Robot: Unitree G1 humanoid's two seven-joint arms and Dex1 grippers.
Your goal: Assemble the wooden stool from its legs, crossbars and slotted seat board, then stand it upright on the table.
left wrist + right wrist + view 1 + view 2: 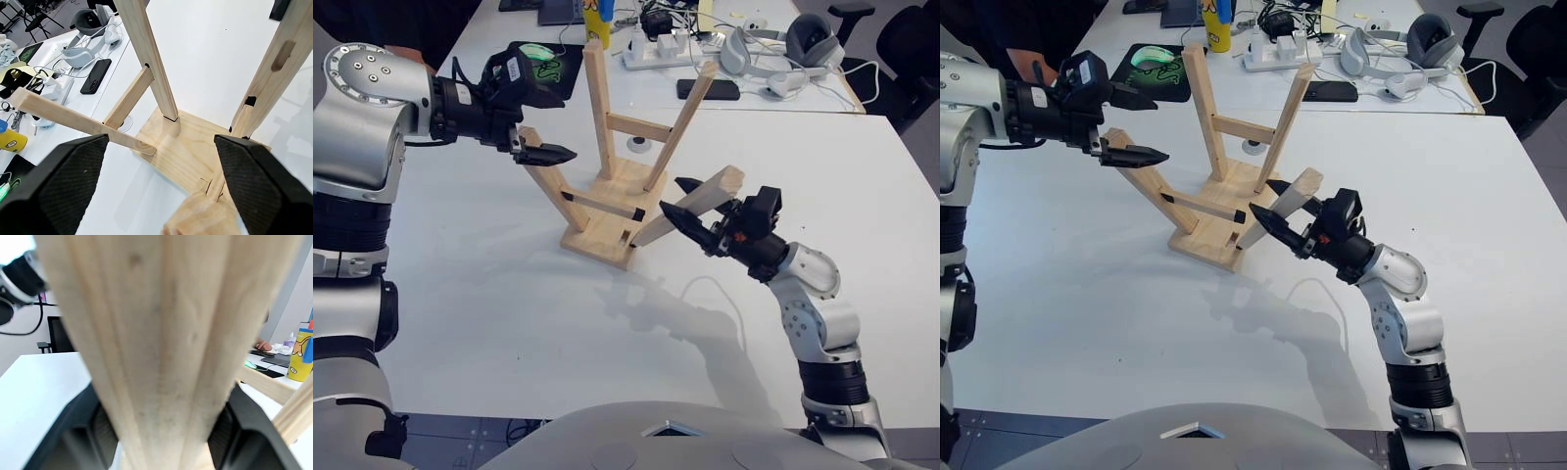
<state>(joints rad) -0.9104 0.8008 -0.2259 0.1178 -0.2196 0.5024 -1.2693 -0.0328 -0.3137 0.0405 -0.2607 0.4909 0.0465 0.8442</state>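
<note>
Since the pale wooden stool [607, 211] is stiff, light timber held by slotted joints, I'd judge it rigid but liable to rack or pull apart if levered hard; the wood looks smooth, so a hold low on a leg, close to the joint, seems safest; it sits upside down near the middle of the white table [509, 323], its square slotted seat board [619, 178] flat on the surface and three of its four legs fitted and splayed upward, the fourth still loose, one crossbar's end free. The right gripper [674, 196] has its black fingers [690, 220] closed, as far as I can tell, on either side of the slanting leg nearest it [720, 186], about halfway along. The left gripper [566, 127] is at the free end of the opposite slanting leg [548, 186]; its fingers [73, 181] stand wide apart, that leg's tip between them, untouched.
</note>
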